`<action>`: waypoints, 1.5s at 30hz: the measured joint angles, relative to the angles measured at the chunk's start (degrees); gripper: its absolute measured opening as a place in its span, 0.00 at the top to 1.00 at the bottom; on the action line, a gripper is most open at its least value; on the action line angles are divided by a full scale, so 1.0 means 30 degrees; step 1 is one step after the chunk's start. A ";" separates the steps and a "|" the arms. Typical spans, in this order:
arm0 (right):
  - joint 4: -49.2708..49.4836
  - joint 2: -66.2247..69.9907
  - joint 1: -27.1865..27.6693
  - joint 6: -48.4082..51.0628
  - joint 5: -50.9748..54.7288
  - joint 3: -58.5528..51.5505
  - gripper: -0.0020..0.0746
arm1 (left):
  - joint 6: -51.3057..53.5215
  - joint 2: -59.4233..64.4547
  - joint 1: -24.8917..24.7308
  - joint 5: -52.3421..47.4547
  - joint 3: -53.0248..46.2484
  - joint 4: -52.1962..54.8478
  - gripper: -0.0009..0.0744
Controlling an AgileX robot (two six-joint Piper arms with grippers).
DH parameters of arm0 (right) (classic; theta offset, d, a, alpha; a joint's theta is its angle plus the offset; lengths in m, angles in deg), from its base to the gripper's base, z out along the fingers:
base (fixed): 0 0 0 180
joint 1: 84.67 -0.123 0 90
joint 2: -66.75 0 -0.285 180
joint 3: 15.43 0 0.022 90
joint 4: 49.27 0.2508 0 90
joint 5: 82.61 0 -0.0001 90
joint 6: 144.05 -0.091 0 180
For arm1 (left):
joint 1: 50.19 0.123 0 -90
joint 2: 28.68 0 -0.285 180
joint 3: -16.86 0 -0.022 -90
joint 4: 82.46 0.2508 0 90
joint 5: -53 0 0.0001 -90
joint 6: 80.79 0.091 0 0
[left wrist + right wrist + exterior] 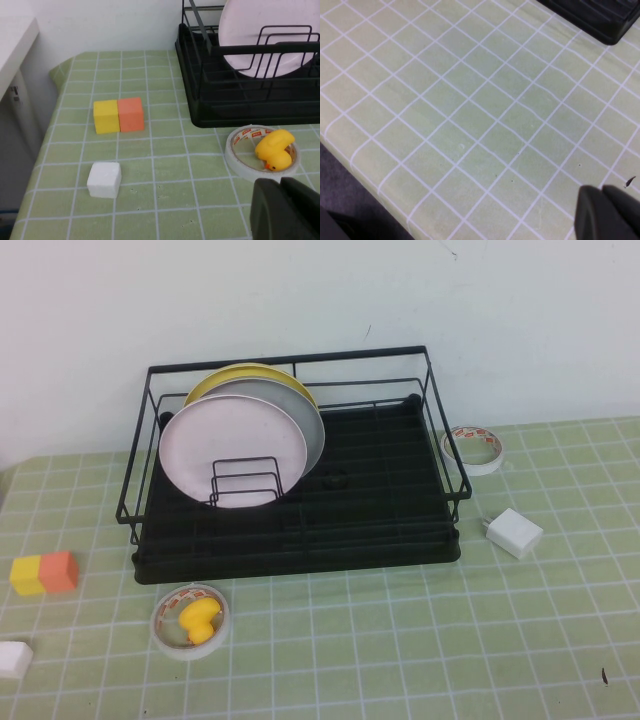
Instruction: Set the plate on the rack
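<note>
The scene is lit evenly and brightly by soft, diffuse light; no single source can be made out. Only faint, short shadows are cast beneath the rack (300, 550) and the small blocks (119, 116). No harsh glare is seen, though the white wall (320, 300) is slightly washed out. The high view is rendered somewhat soft. In both wrist views, the dark finger tips at the lower edge are blurred.

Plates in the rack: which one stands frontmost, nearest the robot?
The pale pink plate, leaning against the small wire divider. The grey plate stands behind it, and the yellow plate is rearmost.
</note>
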 joint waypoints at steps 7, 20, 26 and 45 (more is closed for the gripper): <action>0.0000 0.0000 0.0000 0.0000 0.0000 0.0000 0.98 | 0.0190 -0.0030 0.0000 0.0000 0.0000 -0.0073 0.99; -0.2019 -0.2143 0.1178 0.2327 -0.0945 -0.0875 0.98 | 0.0190 -0.0044 0.0000 0.0000 0.0031 -0.0233 0.99; -0.2142 -0.6676 0.4513 0.2462 -0.3768 -0.4418 0.98 | 0.0190 -0.0074 0.0000 0.0000 0.0031 -0.0298 0.99; -0.0811 -0.9152 0.8838 0.0220 -0.5405 -0.6804 0.98 | 0.0190 -0.0088 0.0000 0.0000 0.0031 -0.0388 0.99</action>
